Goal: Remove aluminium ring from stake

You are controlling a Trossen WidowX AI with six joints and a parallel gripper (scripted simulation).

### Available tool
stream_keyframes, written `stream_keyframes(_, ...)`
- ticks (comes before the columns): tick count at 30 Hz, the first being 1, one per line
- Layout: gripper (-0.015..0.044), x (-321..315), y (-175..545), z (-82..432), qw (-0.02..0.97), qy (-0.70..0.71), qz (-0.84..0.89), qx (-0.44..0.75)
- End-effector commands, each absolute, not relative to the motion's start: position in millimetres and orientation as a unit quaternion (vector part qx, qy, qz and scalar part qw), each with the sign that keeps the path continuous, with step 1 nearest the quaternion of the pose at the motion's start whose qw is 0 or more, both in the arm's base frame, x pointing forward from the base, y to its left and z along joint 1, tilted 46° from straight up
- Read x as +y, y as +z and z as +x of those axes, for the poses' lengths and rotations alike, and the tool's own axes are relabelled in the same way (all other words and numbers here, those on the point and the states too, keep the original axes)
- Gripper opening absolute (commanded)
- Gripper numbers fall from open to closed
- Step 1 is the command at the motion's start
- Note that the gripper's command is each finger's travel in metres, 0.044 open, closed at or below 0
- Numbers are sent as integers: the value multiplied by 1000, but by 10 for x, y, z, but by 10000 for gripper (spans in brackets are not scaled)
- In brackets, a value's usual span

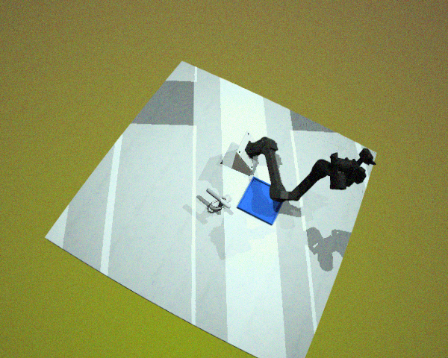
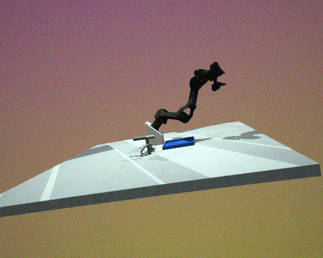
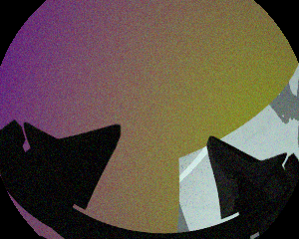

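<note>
The thin, round aluminium ring leans tilted around the foot of the steel stake, under its cross-bar, near the blue tray. The gripper's fingers stand wide apart, holding nothing.

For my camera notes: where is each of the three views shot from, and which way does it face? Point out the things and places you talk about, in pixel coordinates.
Top: high overhead, looking down at the table (image 1: 147,215) (image 2: 114,177) (image 3: 249,144); the whole arm (image 1: 274,169) (image 2: 192,97) shows, base to gripper (image 1: 369,169) (image 2: 225,78) (image 3: 164,132).
Exterior: low, off one side, looking across the table; the whole arm shows in profile.
Wrist: by the gripper, facing outward past the table edge; only the open gripper's two dark fingers show.
Shared: top and exterior both show the stake (image 1: 213,192) (image 2: 148,141) and blue tray (image 1: 254,215) (image 2: 178,144).
</note>
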State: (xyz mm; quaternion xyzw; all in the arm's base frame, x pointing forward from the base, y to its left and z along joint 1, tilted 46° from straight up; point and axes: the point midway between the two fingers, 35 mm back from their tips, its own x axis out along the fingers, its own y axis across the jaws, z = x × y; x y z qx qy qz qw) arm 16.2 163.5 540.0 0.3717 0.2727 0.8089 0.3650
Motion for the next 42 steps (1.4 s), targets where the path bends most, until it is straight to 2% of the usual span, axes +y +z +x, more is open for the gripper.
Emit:
stream_keyframes(1, 374, 1635, 5400, 162, 365, 809, 372, 273)
stream_keyframes(8, 200, 1471, 5467, -137, 325, 836, 366, 247)
stream_keyframes(28, 200, 272, 5510, -1249, 71, 926, 328, 173)
stream_keyframes(42, 200, -937, 5219, -1558, -140, 941, 283, 124)
